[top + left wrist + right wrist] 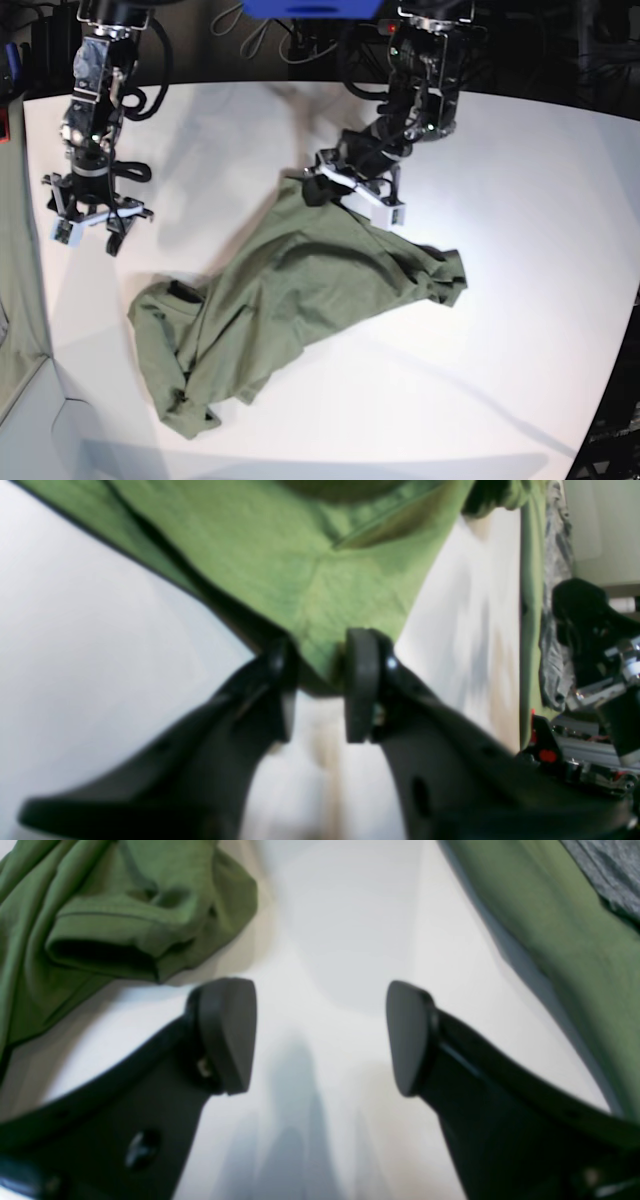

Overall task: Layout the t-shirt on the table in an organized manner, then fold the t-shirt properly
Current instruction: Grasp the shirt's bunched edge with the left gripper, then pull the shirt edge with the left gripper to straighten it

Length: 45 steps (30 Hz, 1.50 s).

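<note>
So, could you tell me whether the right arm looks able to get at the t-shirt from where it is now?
Probably yes: the right gripper is open over bare table, with the t-shirt bunched just beside it and nothing between.

My two arms are black, jointed columns with bare metal brackets and looped black cables at their upper links. The left arm [420, 85] shows white plates at the wrist. The right arm [95, 90] ends in white-tipped brackets as well. Up close, the left gripper [320, 680] has matte black fingers with rounded flat pads and a shiny screw head beside each pad. The right gripper [320, 1037] has the same black fingers, broad teardrop pads and a slotted screw.
</note>
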### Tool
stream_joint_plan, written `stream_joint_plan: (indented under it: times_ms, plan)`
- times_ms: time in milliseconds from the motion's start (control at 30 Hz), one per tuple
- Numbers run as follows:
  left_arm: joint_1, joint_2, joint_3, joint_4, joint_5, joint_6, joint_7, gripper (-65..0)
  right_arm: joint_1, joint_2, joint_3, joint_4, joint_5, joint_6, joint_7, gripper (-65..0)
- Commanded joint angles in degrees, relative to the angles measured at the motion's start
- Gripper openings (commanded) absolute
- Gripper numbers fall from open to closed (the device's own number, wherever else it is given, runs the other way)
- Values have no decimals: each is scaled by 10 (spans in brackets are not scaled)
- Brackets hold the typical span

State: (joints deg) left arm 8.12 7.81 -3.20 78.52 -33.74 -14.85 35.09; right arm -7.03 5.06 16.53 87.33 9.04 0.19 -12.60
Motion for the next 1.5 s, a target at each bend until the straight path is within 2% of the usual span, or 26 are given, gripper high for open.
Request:
stream_joint_plan:
  times_ms: [0,33,67,133,200,467,633,867,1033,1200,1467]
  plan:
    - [-5,7,0,13,-9,-6,-7,-585,7,7,1,7,1,2,17,-243]
    - [-5,8,0,16,-9,-4,-7,-642,7,7,1,7,1,2,17,-243]
    - [-9,8,0,22,-9,-4,-7,-650,7,7,1,7,1,2,17,-243]
    - [-18,6,0,39,-9,-4,-7,-636,7,7,1,7,1,3,17,-243]
    - [-26,6,0,66,-9,-4,-4,-650,7,9,1,7,1,3,17,-243]
    - [-92,-2,1,266,-3,-3,0,-646,7,13,1,7,1,3,17,-243]
    - [-184,-22,-11,241,18,-3,0,-646,2,14,6,7,0,3,17,-243]
    - [-339,-32,-66,117,26,-3,-6,-646,-28,21,7,12,-1,3,17,-243]
    - [-458,-67,-103,-22,26,-3,-14,-646,-39,19,7,13,-1,3,17,-244]
    - [-548,-106,-100,-196,26,-3,-117,-646,-51,18,4,12,-1,2,17,-244]
    - [-651,-127,-100,-461,26,-3,-264,-642,-58,-1,7,11,-1,2,17,-244]
